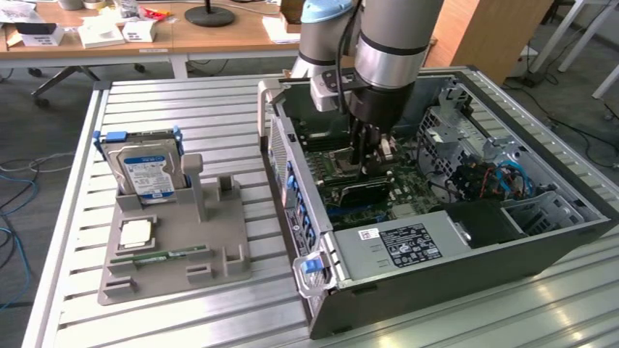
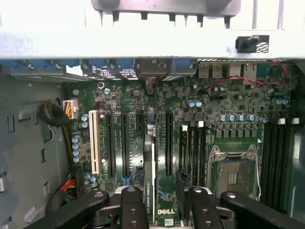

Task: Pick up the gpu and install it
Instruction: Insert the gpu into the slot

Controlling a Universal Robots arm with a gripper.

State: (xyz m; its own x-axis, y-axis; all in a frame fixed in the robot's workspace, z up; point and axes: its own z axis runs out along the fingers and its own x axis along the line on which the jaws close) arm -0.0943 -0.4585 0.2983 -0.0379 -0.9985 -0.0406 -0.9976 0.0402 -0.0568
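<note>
— Two fingers, are they together or apart?

— Apart. From my wrist view the gripper (image 2: pixel 167 202) hangs over the motherboard (image 2: pixel 224 109) with its black fingers (image 2: pixel 132 205) spread and clamped on nothing.

— And the gpu?

— I see the gpu (image 2: pixel 148 176) edge-on, standing upright on the motherboard in the gap between the fingers, much closer to one finger than to the other. I can't tell whether that finger touches it.

— Which way does it run?

— Its long axis lies along the long black slots beside it, one end pointing at the case wall with the ports. The empty processor socket (image 2: pixel 233 174) sits well off to one side.

— What does the exterior view give you?

— The computer case (image 1: pixel 541 239) lies open on the bench (image 1: pixel 193 101), towards the exterior view's right. My arm reaches down into it, gripper (image 1: pixel 366 168) low over the board, and the gpu (image 1: pixel 360 192) is a dark strip just beneath it, near the middle of the case.

— Anything else on the bench?

— A grey holder (image 1: pixel 164 279) near the exterior view's left edge, carrying a hard drive (image 1: pixel 145 170) on end and a green memory stick (image 1: pixel 164 257) lying flat.
</note>
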